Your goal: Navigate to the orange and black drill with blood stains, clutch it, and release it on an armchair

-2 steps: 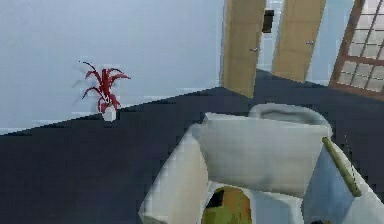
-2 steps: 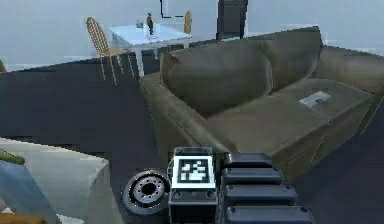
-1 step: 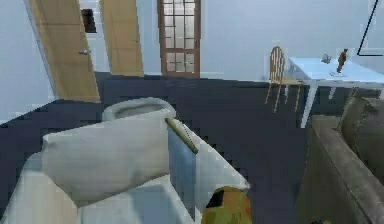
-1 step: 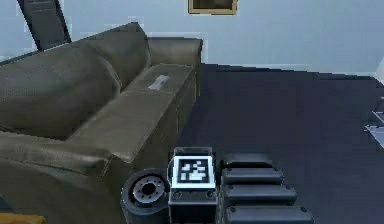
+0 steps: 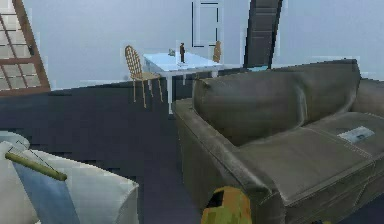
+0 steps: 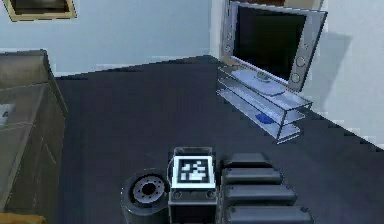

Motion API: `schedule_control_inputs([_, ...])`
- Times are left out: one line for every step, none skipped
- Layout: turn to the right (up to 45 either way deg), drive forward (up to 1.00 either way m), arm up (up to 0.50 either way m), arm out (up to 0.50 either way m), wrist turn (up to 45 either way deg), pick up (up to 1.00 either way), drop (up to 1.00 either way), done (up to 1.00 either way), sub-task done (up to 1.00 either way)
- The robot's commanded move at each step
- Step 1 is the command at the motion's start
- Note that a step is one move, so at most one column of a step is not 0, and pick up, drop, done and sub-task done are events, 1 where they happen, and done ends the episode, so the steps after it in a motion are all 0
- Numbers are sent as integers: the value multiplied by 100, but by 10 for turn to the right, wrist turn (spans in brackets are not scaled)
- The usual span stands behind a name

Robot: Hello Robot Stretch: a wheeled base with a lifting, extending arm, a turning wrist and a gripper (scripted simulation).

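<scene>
soft, even light in both views, no hard glare. forward view: the window (image 5: 18, 55) at 10 o'clock is bright, the white table (image 5: 180, 65) at 12 is lightest, the floor (image 5: 100, 125) dark and dull. the sofa (image 5: 290, 120) at 4 is lit on top, shaded down its front. arm side view: the television (image 6: 272, 45) at 1 o'clock throws a soft grey shadow on the wall (image 6: 345, 60) at 2.

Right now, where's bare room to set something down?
Bare: the nearer sofa cushion, and the dark floor between sofa and TV stand. Crowded: the farther cushion holds a flat item; the white table carries a bottle.
</scene>
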Motion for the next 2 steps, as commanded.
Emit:
schedule_control_inputs([30, 0, 0, 0, 0, 0, 0, 0, 0])
schedule_control_inputs([-450, 0, 0, 0, 0, 0, 0, 0, 0])
